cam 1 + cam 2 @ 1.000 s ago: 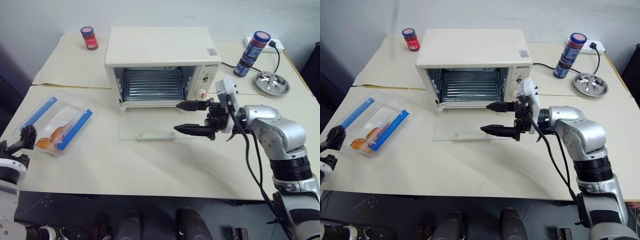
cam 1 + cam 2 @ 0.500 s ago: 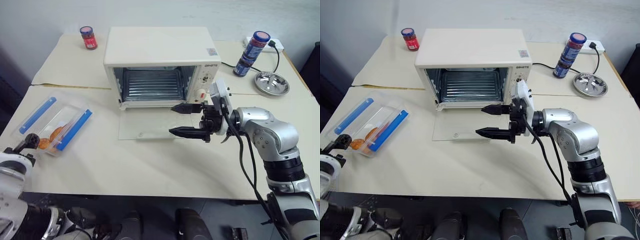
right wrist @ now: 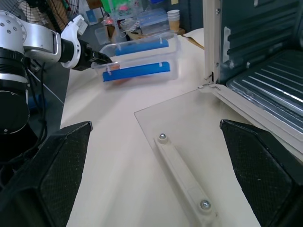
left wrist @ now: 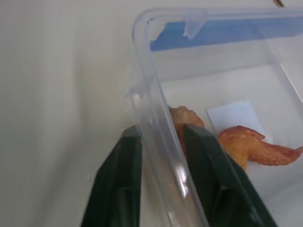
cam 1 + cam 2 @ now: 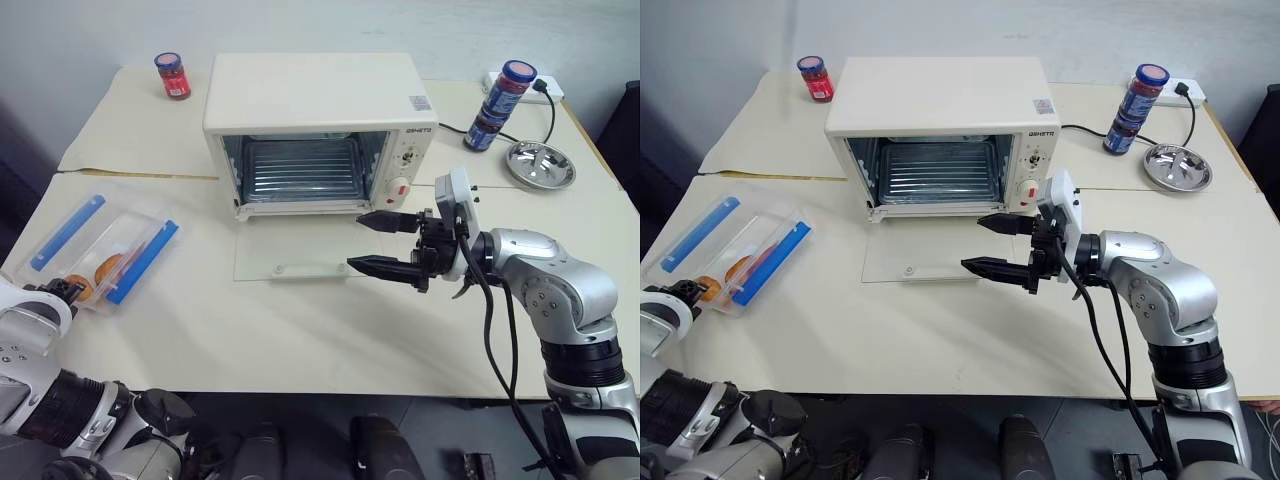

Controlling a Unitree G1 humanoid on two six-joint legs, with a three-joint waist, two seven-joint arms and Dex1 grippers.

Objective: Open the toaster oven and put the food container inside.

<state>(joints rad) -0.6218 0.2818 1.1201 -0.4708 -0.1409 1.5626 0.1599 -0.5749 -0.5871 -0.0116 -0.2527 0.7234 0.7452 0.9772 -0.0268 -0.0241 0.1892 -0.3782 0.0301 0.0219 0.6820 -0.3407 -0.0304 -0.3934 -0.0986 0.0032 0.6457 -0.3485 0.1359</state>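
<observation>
Left wrist view: left hand [image 4: 158,137] open around food container [image 4: 208,90] wall | right hand [image 5: 372,243] apart

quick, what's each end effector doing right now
Left end effector: open around the near wall of the food container.
Right end effector: open, holding nothing, in front of the toaster oven.

A red-lidded jar [image 5: 172,76] stands at the upper left on the cream table [image 5: 300,330]. At the upper right, two stacked blue-lidded jars [image 5: 501,102] sit near a steel bowl [image 5: 541,164] and a white power strip [image 5: 540,88].
</observation>
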